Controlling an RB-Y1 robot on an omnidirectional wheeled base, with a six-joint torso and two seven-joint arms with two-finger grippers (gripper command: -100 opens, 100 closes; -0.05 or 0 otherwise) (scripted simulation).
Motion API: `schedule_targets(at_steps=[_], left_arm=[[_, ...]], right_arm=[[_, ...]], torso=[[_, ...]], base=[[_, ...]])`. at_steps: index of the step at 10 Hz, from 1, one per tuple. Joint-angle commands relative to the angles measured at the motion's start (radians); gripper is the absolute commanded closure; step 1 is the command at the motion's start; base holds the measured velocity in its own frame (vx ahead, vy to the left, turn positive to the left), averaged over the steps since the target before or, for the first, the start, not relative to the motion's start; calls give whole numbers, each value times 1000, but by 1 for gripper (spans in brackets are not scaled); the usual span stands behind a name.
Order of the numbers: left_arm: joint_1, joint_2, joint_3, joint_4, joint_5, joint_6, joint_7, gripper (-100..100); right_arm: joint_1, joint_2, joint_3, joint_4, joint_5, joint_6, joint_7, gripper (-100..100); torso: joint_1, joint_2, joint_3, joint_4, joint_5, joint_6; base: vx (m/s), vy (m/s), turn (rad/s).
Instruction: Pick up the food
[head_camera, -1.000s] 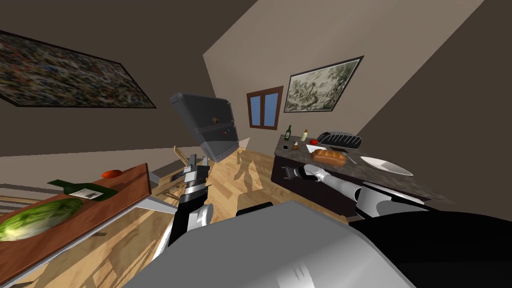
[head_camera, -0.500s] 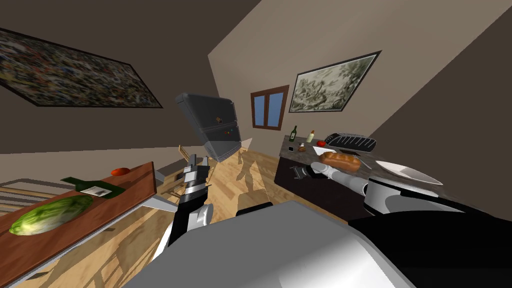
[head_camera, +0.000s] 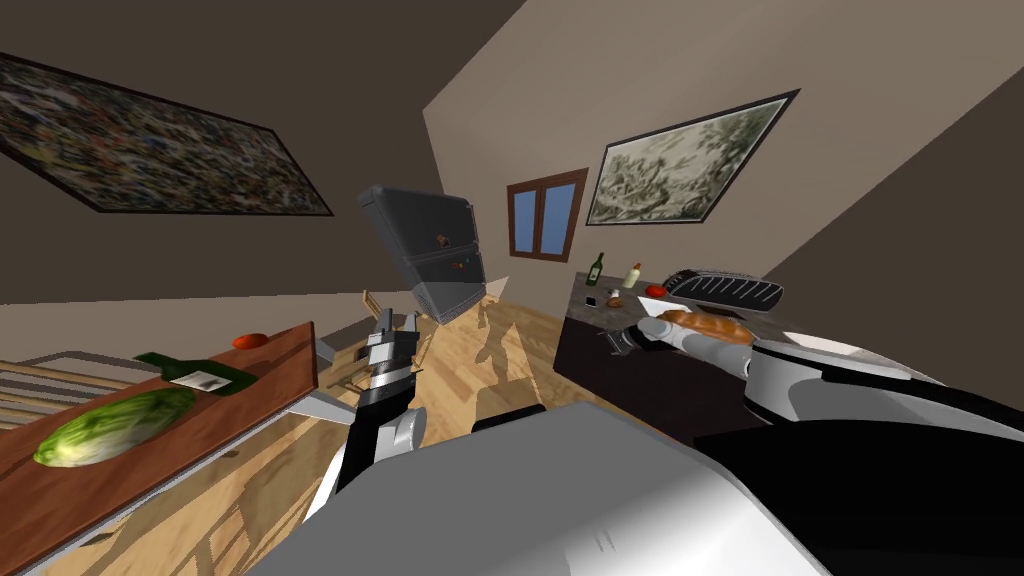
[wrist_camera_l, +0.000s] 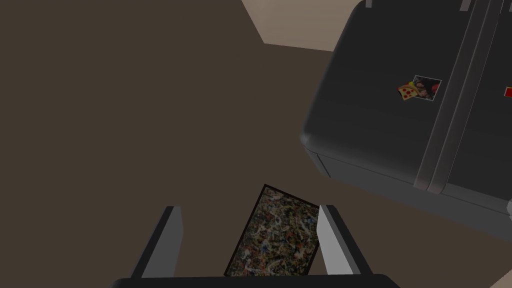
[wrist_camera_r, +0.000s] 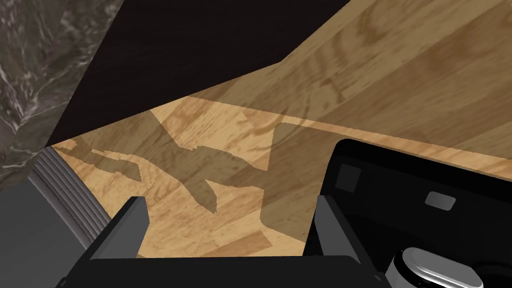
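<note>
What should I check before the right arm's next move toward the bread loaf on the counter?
1. Right claw open and empty: ok.
2. Right claw aimed at bread loaf: not ok, it faces the wooden floor beside the counter.
3. Loaf lying on counter: ok.
4. Claw high enough to clear counter top: cannot tell.
5. Left claw open, away from counter: ok.

It was a home kitchen: a dark fridge (head_camera: 430, 250), a stone-topped surface (head_camera: 610, 372) bearing bottles (head_camera: 597, 268) and bread (head_camera: 705, 325), wood floor (head_camera: 500, 345), framed paintings (head_camera: 690, 160).
</note>
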Motion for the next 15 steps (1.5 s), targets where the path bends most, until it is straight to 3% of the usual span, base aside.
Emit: schedule_targets(at_steps=[1,4,9,11,12,15], left_arm=[[0,0,0,0,0,0,0,0],[0,0,0,0,0,0,0,0],[0,0,0,0,0,0,0,0],[0,0,0,0,0,0,0,0],[0,0,0,0,0,0,0,0],[0,0,0,0,0,0,0,0]], right_arm=[[-9,-18,11,43,13,-1,14,-100],[-38,-96,61,150,63,-10,39,-100],[-49,-132,97,220,86,-14,49,-100],[-49,-132,97,220,86,-14,49,-100],[-50,-138,113,246,90,-13,49,-100],[-48,-139,124,262,90,-10,47,-100]], torso=[[0,0,0,0,0,0],[-2,-2,-1,0,0,0],[-7,0,0,0,-2,0],[-10,-4,-3,-1,-3,0],[-7,1,0,0,-2,1],[-13,-6,-4,-2,-4,0]], base=[[100,51,34],[139,21,60],[132,-49,49],[113,-75,17],[201,-93,97],[205,-168,77]])
